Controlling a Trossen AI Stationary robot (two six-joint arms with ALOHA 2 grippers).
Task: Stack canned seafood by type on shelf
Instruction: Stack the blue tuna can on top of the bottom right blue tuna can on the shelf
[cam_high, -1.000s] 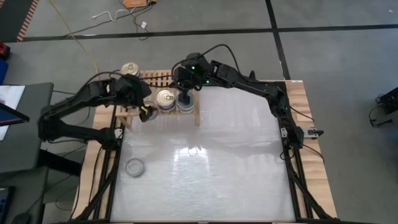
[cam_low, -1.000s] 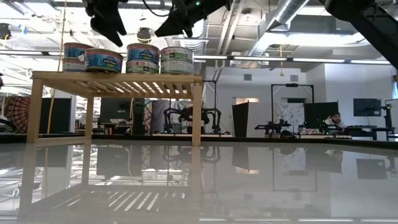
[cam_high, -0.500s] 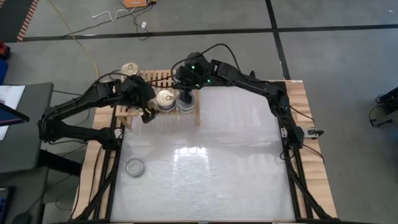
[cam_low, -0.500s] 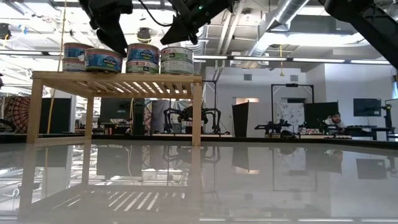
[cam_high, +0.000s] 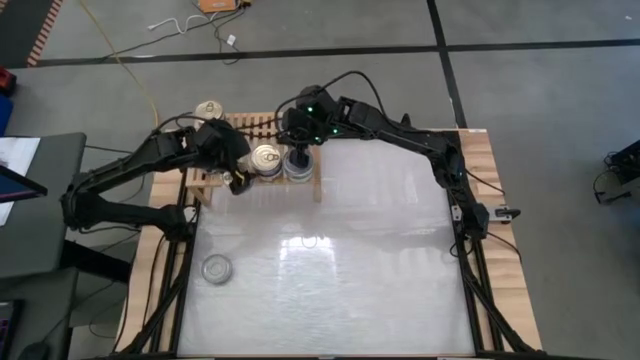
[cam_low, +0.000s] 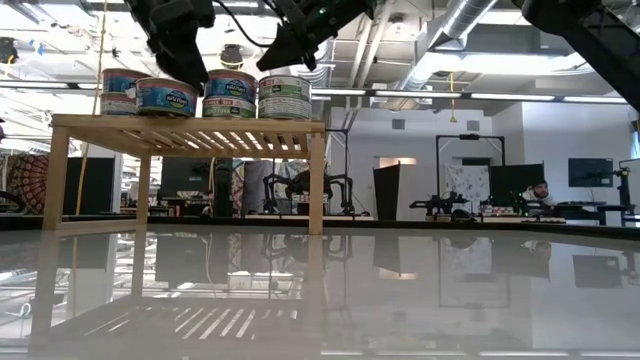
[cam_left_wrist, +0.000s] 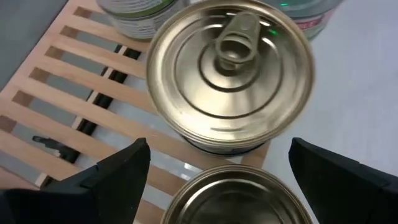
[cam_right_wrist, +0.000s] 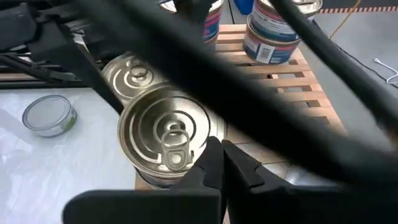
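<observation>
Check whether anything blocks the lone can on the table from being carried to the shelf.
Nothing visible does. The lone can sits on bare tabletop, apart from the shelf. Both the left gripper and right gripper hover over the shelf.

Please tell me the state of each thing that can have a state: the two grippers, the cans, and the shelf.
left gripper: open, above a gold-topped can on the shelf
right gripper: shut, empty, above the shelf
cans on the shelf: upright, sealed
lone can: upright on the table, apart
shelf: standing
</observation>
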